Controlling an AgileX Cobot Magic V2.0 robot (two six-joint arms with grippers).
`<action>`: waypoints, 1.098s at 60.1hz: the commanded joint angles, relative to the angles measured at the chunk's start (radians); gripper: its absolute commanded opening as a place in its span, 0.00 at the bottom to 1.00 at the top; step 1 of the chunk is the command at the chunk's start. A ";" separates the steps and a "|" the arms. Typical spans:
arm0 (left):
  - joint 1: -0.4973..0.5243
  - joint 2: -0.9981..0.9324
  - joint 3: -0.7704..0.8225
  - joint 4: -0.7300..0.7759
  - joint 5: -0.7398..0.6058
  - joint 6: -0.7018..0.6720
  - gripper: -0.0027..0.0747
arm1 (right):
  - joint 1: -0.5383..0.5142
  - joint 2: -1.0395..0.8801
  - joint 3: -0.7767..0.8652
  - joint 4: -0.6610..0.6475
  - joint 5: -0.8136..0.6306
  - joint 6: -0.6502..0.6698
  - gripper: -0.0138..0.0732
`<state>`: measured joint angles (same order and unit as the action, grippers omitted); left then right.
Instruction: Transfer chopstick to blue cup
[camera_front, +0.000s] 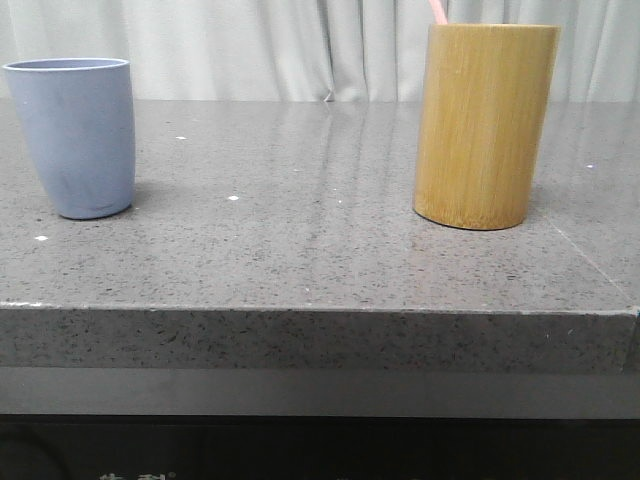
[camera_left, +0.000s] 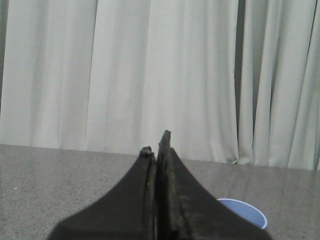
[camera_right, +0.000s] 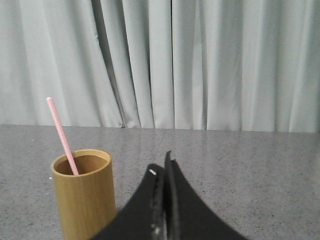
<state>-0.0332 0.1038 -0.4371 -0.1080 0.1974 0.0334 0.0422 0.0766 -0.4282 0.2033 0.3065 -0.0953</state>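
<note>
Nothing is being gripped yet: left gripper (camera_left: 156, 145) and right gripper (camera_right: 161, 167) are both sitting closed, empty. Thin pale pink chopstick (camera_right: 62, 135) is leaning inside the tall tan bamboo cylinder (camera_front: 485, 125); matte blue-grey tapered cup (camera_front: 75, 135) is waiting well apart. Next, probably: right opens, pinches the stick's exposed top.

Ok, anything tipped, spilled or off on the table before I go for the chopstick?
Nothing stands out. The blue cup and the bamboo holder both stand upright and apart on the table. The chopstick leans inside the holder. Both grippers, left and right, are shut.
</note>
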 joint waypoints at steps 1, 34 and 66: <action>0.002 0.117 -0.126 0.031 0.056 -0.009 0.01 | -0.007 0.102 -0.123 0.031 -0.003 -0.010 0.06; 0.002 0.375 -0.243 0.032 0.120 -0.009 0.23 | -0.007 0.318 -0.240 0.036 0.045 -0.010 0.18; 0.002 0.375 -0.239 0.026 0.121 -0.009 0.88 | -0.007 0.318 -0.240 0.036 0.072 -0.010 0.88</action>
<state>-0.0332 0.4685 -0.6450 -0.0727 0.4010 0.0334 0.0422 0.3809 -0.6335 0.2340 0.4413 -0.0953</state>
